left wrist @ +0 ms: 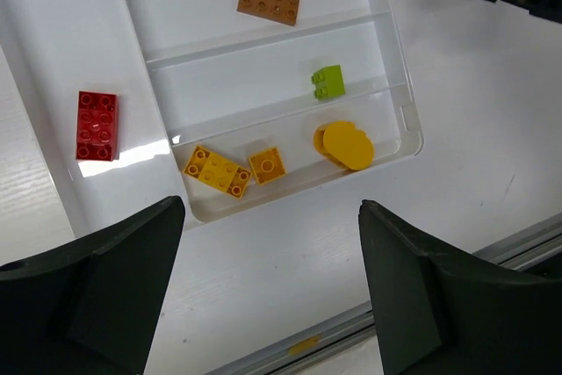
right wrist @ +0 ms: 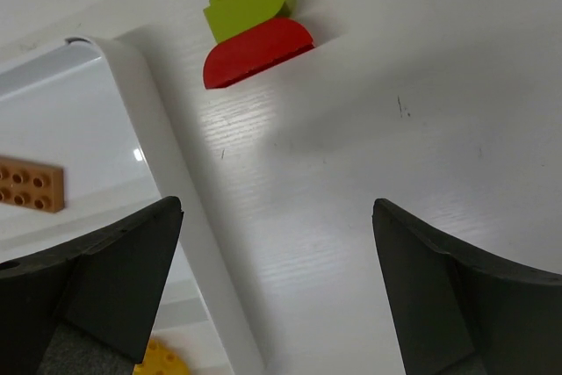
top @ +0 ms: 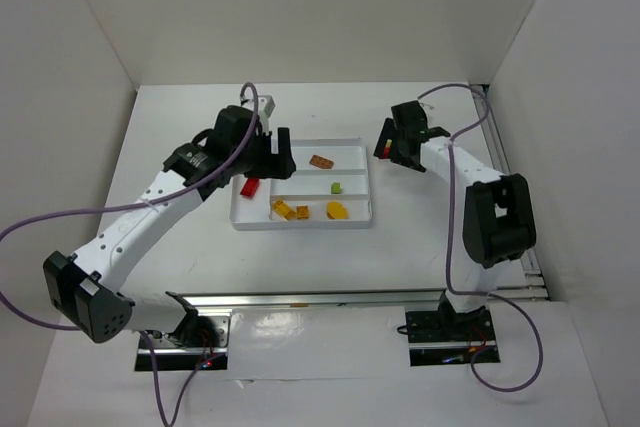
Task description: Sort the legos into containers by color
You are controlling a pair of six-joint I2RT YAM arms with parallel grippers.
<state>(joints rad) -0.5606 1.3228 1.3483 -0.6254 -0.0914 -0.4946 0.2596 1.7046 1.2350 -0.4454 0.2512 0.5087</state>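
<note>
The white tray [top: 365, 179] holds a red brick [left wrist: 92, 125] in its tall left section. Its long sections hold an orange-brown brick [left wrist: 268, 2], a lime green brick [left wrist: 327, 82], and two yellow bricks [left wrist: 216, 171] with a round yellow piece [left wrist: 347, 144]. My left gripper [left wrist: 270, 208] is open and empty, above the tray's left part [top: 273, 155]. My right gripper [right wrist: 277, 206] is open and empty over the table just right of the tray [top: 392, 147]. A lime green brick [right wrist: 250, 4] and a red rounded brick [right wrist: 257, 52] lie touching on the table beside the tray's corner.
White walls enclose the table on the left, back and right. A metal rail [top: 340, 297] runs along the near edge by the arm bases. Purple cables [top: 60, 217] trail from both arms. The tray rim [right wrist: 149, 129] lies next to my right gripper's left finger.
</note>
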